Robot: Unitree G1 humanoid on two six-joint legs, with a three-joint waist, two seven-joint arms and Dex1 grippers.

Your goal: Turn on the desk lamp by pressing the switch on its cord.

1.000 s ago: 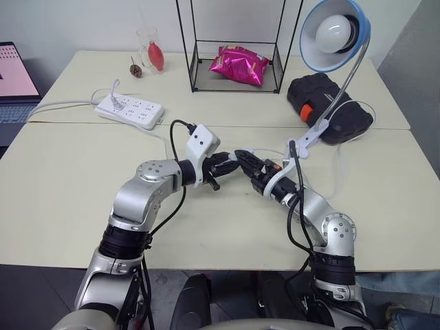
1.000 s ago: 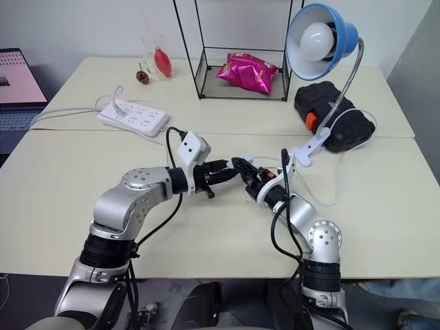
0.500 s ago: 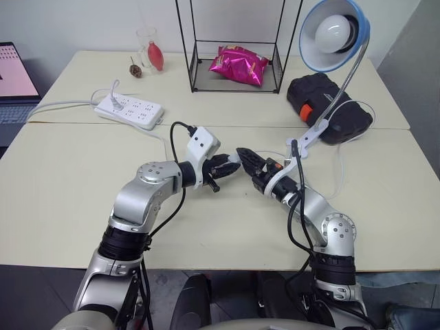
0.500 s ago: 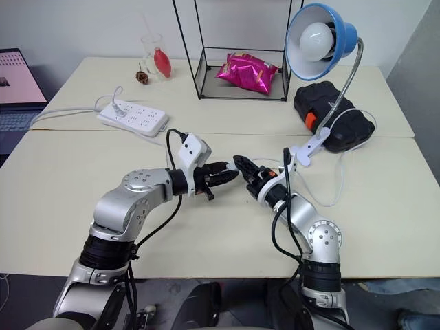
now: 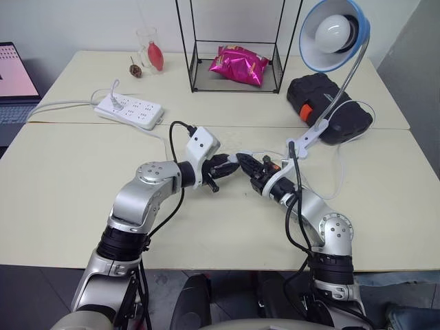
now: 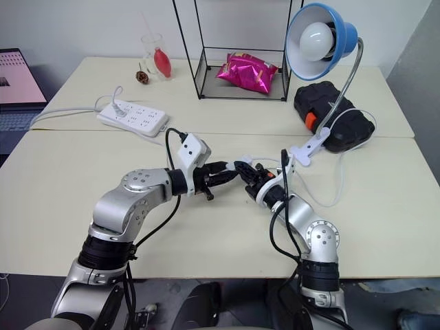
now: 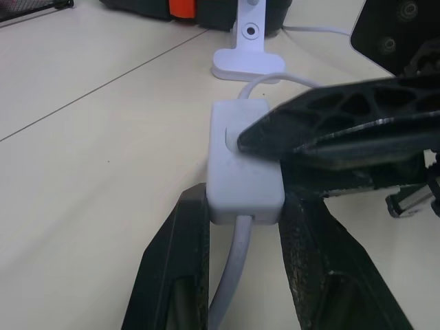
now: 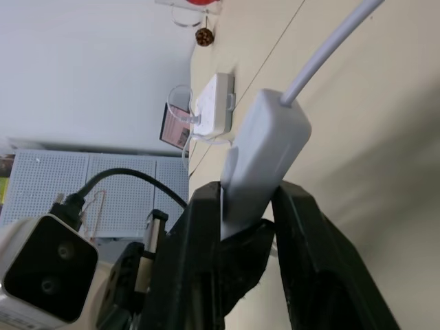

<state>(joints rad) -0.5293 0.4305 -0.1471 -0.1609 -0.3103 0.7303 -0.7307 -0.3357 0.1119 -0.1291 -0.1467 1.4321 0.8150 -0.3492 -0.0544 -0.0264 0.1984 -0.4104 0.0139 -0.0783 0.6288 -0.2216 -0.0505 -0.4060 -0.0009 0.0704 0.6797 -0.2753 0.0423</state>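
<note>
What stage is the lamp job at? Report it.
Done: the left pincer grips the inline switch by its sides, lifted off the table. In hand: the right pincer is closed across the switch, pressing its face. Left: the desk lamp bulb looks unlit, so lighting is unconfirmed; then release.

Two pale tables (image 5: pixel 62 179) abut beneath a white wall (image 5: pixel 75 20).

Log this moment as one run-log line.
left gripper: shut on switch | right gripper: shut on switch, pressing | desk lamp: bulb unlit | cord: slack
</note>
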